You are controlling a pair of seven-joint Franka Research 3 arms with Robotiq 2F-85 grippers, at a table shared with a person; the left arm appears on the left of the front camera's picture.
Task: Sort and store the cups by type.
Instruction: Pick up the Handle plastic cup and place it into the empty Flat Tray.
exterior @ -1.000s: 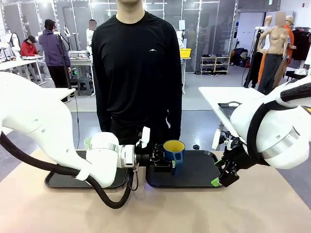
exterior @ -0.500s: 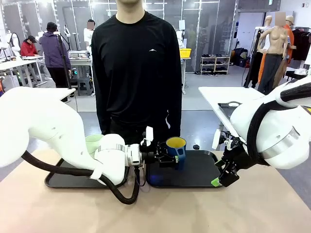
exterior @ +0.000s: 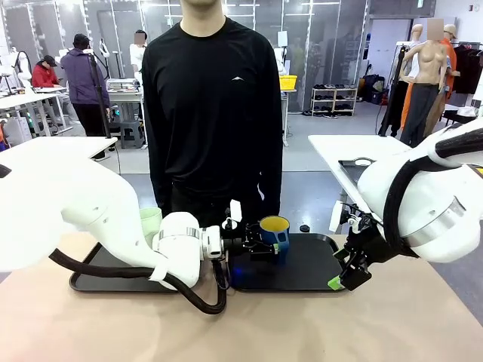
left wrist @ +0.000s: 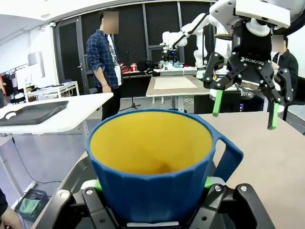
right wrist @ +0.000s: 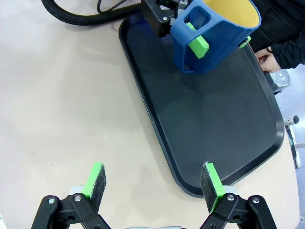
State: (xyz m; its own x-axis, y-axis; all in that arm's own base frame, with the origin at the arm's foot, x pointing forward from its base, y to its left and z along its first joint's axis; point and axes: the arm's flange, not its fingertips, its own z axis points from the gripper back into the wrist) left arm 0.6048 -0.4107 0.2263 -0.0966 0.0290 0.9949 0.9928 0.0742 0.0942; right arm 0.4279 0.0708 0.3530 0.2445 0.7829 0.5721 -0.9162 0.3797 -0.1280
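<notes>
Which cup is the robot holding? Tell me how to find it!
Look at the black tray on the right, in front of the person in the black shirt. Over its left end the left hand is shut on a blue mug. It is short, yellow inside and has a handle, unlike the tall pale green cup on the other tray.
</notes>
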